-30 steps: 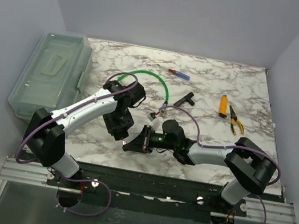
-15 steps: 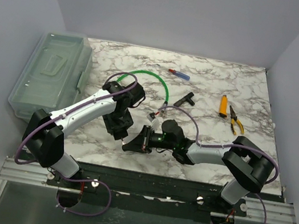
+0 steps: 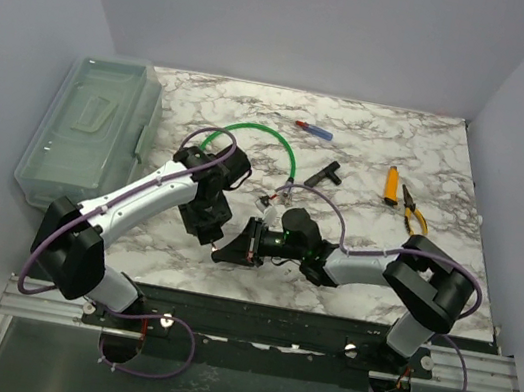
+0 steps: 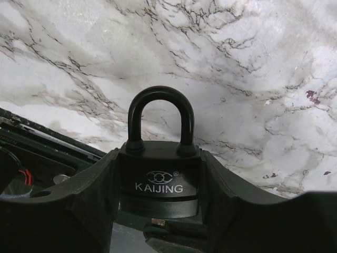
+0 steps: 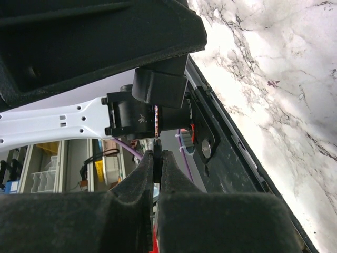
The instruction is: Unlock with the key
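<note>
— Where is the padlock?

— In the left gripper, lifted over the marbled white-and-grey desk. It has a squat, matte black body with "KAIJING" in pale letters. The rounded black shackle points away from the wrist, and both of its legs sit in the body.

— How is it held?

— The gripper's two thick black fingers stand partway apart and press flat against the body's two sides.

— And the key?

— It is a thin, flat, coppery metal blade directly under the padlock, pinched edge-on in the right gripper. That gripper's dark, padded jaws are closed nearly together on it. The tip reaches up to the padlock's underside, but I cannot tell whether it is inside the keyway.

— Anything else nearby?

— A glossy green cable loop lies on the desk beyond the padlock. A clear plastic box sits well to the padlock's left.
</note>
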You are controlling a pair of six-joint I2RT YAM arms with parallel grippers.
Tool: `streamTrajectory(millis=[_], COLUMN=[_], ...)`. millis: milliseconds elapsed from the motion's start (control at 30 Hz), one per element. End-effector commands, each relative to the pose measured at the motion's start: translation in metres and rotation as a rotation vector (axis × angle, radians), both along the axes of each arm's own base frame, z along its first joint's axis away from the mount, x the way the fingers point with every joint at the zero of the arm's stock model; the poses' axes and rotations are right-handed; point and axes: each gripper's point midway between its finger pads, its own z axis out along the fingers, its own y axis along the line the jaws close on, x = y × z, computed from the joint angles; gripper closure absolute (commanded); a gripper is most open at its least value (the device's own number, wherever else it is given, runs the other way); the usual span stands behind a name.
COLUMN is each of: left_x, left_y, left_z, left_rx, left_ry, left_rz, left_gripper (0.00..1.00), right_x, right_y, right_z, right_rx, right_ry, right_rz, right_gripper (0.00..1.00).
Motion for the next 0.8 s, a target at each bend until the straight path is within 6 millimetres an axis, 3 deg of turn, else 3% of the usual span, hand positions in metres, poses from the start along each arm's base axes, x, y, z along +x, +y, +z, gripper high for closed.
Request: streamTrajectory(millis=[0, 767], left_x=[0.0011, 0.0069], left_y=[-0.005, -0.0116], left_z=[0.0078, 0.0121], left_rx=[-0.044, -0.112], left_ry=[-0.045, -0.12], left_rz=[0.005, 0.011], left_gripper=[1.0, 1.0], right_x=[0.0028, 0.0033], right_y=[0.01, 0.019], right_z=[0.0153, 0.0174], right_rx=[0.063, 0.103], right_ry=[-0.022, 0.028], right_rz=[0.009, 0.026], right_gripper=[1.0, 1.0])
